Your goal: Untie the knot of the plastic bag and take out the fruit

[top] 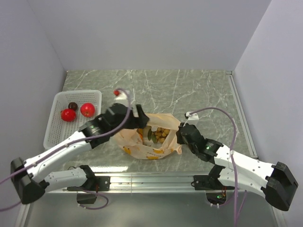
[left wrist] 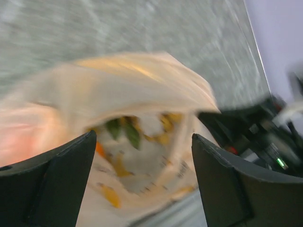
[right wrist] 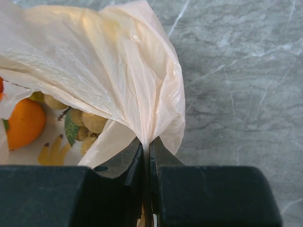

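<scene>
Right claw (top: 181,137) is seen from above at the right edge of the plastic bag (top: 151,147), which lies on the table (top: 199,90) between the two arms. Left claw (top: 138,116) is held at the bag's left edge. The bag's mouth is pulled open, and no knot can be found. Tan balls (top: 162,135) are seen inside. Two red fruit (top: 87,109) and a dark one (top: 72,106) are placed in the white basket (top: 78,92), well to the left.

From the left wrist, the left claw is seen wide open, with nothing gripped. The picture is badly blurred, so the things in the bag cannot be named from it.

From the right wrist, the right claw is seen squeezed tight on a thin fold of the bag's rim. An orange (right wrist: 22,124) and a green leaf (right wrist: 71,130) are shown inside.

The bag is judged to be light, soft, slippery and easily torn, so it is best pinched by a bunched fold at the rim. The fruit is judged likely to roll, so it should be gripped gently across the middle. The bag's bottom is hidden by plastic, so how much fruit is left cannot be told.
</scene>
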